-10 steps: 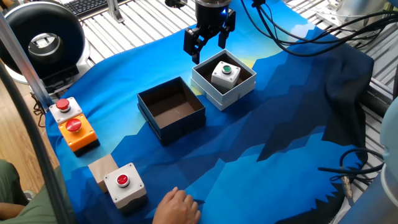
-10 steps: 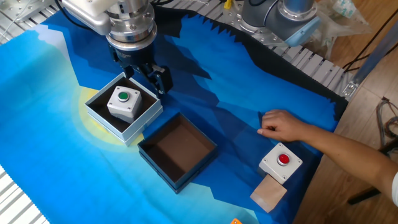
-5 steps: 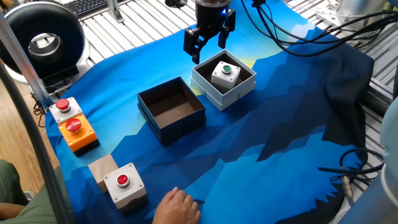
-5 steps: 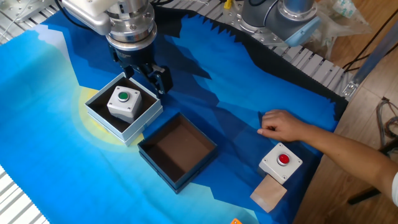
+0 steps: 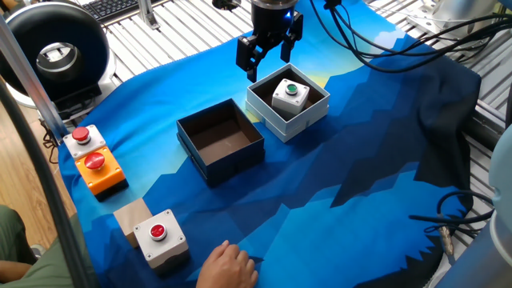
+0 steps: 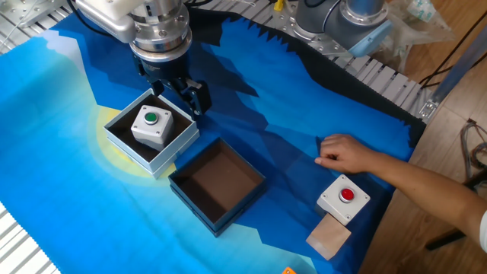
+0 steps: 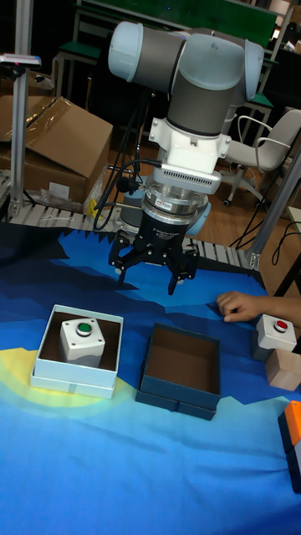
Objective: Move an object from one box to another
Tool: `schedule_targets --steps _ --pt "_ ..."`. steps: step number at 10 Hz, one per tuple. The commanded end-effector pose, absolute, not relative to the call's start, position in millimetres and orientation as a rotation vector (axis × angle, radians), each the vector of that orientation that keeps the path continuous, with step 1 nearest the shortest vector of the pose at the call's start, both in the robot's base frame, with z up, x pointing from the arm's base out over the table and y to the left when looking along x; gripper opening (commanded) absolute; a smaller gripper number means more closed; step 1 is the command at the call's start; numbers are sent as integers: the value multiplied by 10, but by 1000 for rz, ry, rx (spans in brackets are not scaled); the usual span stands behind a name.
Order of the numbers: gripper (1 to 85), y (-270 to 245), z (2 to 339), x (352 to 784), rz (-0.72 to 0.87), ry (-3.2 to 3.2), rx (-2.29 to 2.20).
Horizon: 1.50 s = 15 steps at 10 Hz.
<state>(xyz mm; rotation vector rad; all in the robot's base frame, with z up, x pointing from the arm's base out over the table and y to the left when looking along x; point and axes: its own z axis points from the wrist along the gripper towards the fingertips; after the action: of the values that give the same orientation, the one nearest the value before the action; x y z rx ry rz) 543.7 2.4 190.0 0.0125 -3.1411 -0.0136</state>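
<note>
The object, a light-grey unit with a green button (image 5: 290, 94) (image 6: 152, 125) (image 7: 82, 338), sits inside the white-walled box (image 5: 304, 124) (image 6: 167, 160) (image 7: 71, 384). The dark navy box (image 5: 232, 168) (image 6: 194, 205) (image 7: 176, 399) stands right beside it with only its brown floor showing. My gripper (image 5: 268, 58) (image 6: 173, 90) (image 7: 150, 266) hangs open and holds nothing. It is above the white box's side next to the navy box, higher than the box rims and not over the object.
A grey unit with a red button (image 5: 160, 238) (image 6: 344, 199) (image 7: 274, 330) rests by a wooden block (image 5: 132, 216) (image 6: 329, 237). A person's hand (image 5: 228, 268) (image 6: 346, 152) (image 7: 238, 307) lies on the cloth near it. An orange button unit (image 5: 98, 168) and another red-button unit (image 5: 82, 138) sit at the cloth's edge.
</note>
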Motion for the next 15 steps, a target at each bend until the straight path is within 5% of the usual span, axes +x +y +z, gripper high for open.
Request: schedule_targets --steps 1,15 --pt "10 107 1902 5529 -47 -3174 167" --pt "10 -94 1641 5463 -74 -3222 298"
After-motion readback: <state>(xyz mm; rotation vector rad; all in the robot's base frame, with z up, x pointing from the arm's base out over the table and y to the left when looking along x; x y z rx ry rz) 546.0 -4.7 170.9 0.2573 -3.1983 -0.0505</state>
